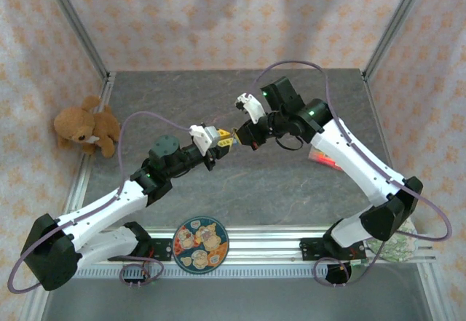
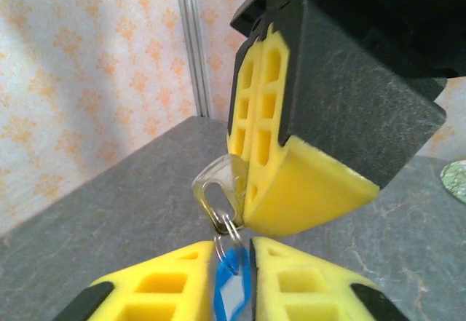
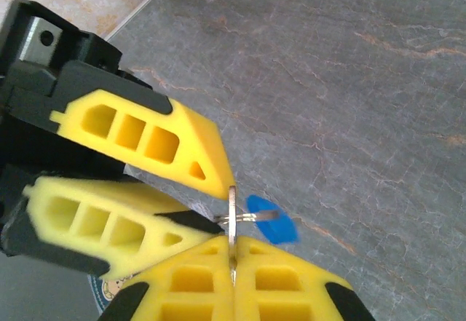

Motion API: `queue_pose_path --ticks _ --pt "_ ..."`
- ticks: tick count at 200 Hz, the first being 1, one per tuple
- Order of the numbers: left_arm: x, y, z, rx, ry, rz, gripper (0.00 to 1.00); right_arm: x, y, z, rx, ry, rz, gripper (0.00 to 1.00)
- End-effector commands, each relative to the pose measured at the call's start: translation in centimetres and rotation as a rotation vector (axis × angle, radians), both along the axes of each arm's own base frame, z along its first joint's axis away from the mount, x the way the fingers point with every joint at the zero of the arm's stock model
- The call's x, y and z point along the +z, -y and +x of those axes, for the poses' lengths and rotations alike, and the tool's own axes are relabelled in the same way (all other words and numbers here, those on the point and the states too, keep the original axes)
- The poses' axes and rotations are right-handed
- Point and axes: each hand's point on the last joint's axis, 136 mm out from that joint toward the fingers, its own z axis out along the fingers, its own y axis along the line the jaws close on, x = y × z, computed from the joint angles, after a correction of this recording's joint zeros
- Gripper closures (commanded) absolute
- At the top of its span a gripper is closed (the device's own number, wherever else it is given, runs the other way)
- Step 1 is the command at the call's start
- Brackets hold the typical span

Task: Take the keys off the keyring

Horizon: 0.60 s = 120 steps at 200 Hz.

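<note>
The separating step is in hand, in mid-air over the grey marbled table [image 1: 291, 190]. The right gripper [image 3: 233, 247] is clenched on the thin pale metal key [image 3: 231, 208], and the left gripper [image 2: 233, 254] is closing on the tiny blue-tagged keyring [image 2: 231, 292]. The next move probably calls for working the key along the ring's split (fiddly). The brown teddy bear [image 1: 87, 126] and round patterned plate [image 1: 201, 243] sit well apart, so neither obstructs.
</note>
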Motion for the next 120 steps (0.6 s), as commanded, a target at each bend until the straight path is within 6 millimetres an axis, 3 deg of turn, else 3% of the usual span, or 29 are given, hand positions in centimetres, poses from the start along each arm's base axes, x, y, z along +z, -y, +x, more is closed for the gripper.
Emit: queue_pose_path --ticks 1,27,120 --pt "1.6 0.2 0.0 0.000 0.038 -0.016 0.90 1.4 0.0 -0.6 0.019 0.044 0.037 1.00" --pt "1.7 0.1 0.0 0.006 0.039 -0.017 1.00 1.5 0.0 -0.7 0.016 0.043 0.045 1.00" --pt "3.7 -0.6 -1.4 -0.010 0.098 -0.087 1.00 1.4 0.3 -0.1 -0.039 0.026 0.070 1.00"
